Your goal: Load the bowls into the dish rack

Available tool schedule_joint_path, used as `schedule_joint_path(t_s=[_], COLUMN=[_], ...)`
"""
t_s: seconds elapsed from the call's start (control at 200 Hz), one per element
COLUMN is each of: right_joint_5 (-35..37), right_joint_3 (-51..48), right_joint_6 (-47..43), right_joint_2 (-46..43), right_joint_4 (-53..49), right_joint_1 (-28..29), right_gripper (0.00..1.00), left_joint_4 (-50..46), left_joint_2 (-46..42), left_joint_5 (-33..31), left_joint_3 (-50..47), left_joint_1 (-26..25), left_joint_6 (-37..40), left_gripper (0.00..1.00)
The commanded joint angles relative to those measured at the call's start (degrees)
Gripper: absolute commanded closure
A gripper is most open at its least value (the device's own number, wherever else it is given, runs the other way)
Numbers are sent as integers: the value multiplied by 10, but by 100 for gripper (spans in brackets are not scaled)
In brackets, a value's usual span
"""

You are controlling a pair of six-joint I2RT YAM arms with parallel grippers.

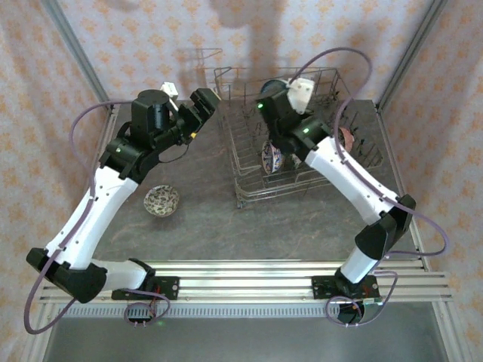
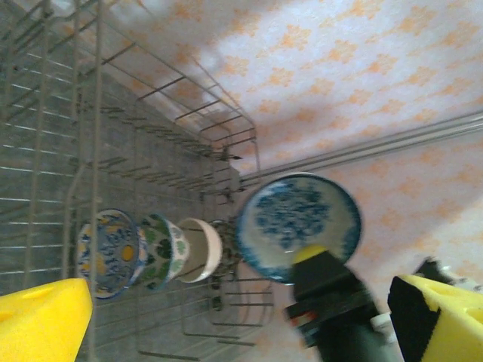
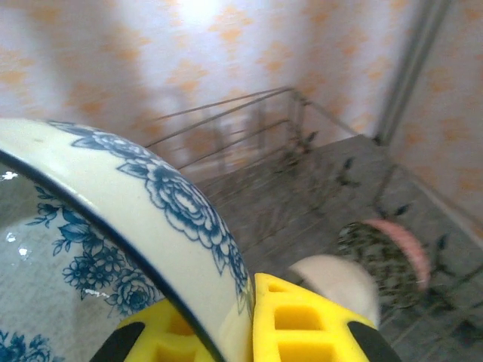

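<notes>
My right gripper [image 3: 245, 324] is shut on the rim of a white bowl with blue flowers [image 3: 128, 226], one yellow finger inside and one outside. The left wrist view has that blue bowl [image 2: 298, 219] held up above the dish rack [image 2: 98, 113]. Three bowls stand on edge in the rack: a blue and yellow one [image 2: 106, 253], a green floral one [image 2: 162, 249] and a cream one [image 2: 200, 249]. A brown speckled bowl with a pink rim [image 3: 385, 256] sits further right in the rack. One patterned bowl [image 1: 161, 200] lies on the table. My left gripper [image 1: 205, 102] is open and empty by the rack's left side.
The dish rack [image 1: 249, 192] takes up the back middle of the grey table, its wire sides raised. Papered walls and metal posts close in the back and both sides. The right arm's wrist [image 1: 279, 105] hangs over the rack's back left part.
</notes>
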Motion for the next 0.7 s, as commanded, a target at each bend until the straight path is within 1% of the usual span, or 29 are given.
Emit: schedule_joint_path(t_s=[0.0,0.18,0.335,0.536,0.691], right_joint_5=[44,61,74,106,107], right_joint_3=[48,129,227,344,350], right_joint_6=[-26,-84,-121,-152,-180], right_joint_2=[20,100,184,286,318], right_joint_4=[-48,-83,-125,-181,-155], right_joint_1=[-50,-124,-170,-210,-237], right_gripper=[100,100,100,100,100], left_joint_4=[-37,-53,-74,-83,-77], left_joint_2=[27,93,174,250,284], left_joint_5=[34,80,118,138,151], left_joint_3=[5,21,56,90,100], left_joint_1=[19,27,27,24,20], left_joint_6=[89,163,195,219,225], left_gripper=[1,3,5,15,27])
